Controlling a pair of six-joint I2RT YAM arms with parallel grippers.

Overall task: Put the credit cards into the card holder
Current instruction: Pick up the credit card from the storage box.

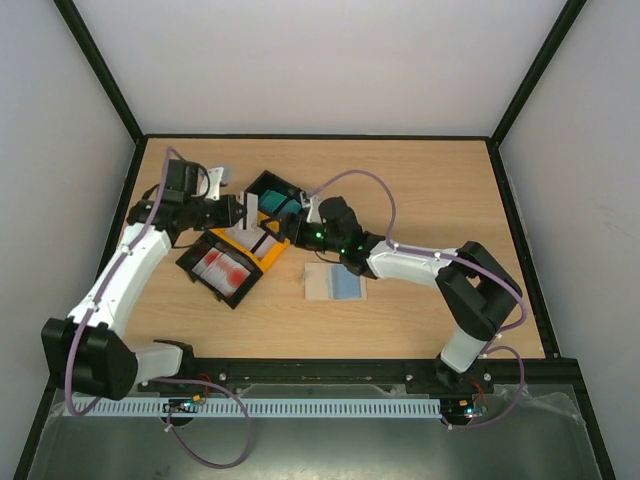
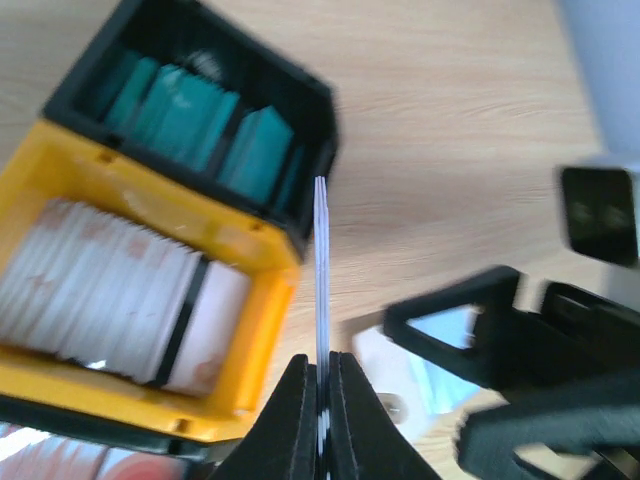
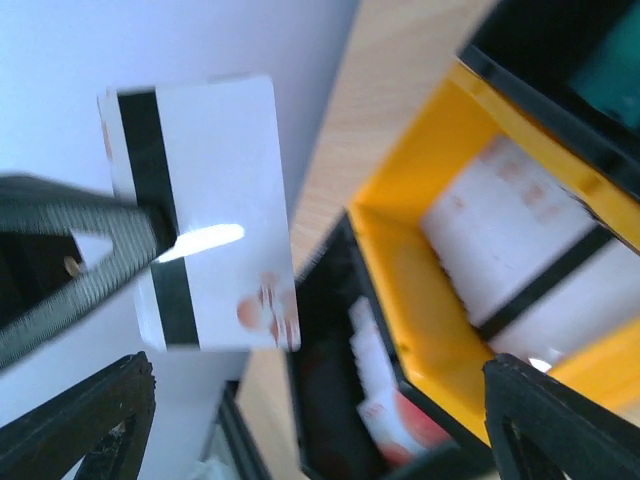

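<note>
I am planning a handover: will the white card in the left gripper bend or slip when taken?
Probably stiff: the card juts straight from the left gripper, no sag. Likely slippery: its face shows glare in the right wrist view. Pinched near one edge only, it may pivot if nudged.

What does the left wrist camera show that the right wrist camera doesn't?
Only the left wrist view: the held card seen edge-on, a thin line pinched in the left gripper, with bare wooden table beyond. Only the right wrist view: that card's flat face, white with a black stripe and reddish marks. Both: the yellow bin holding white cards.
</note>
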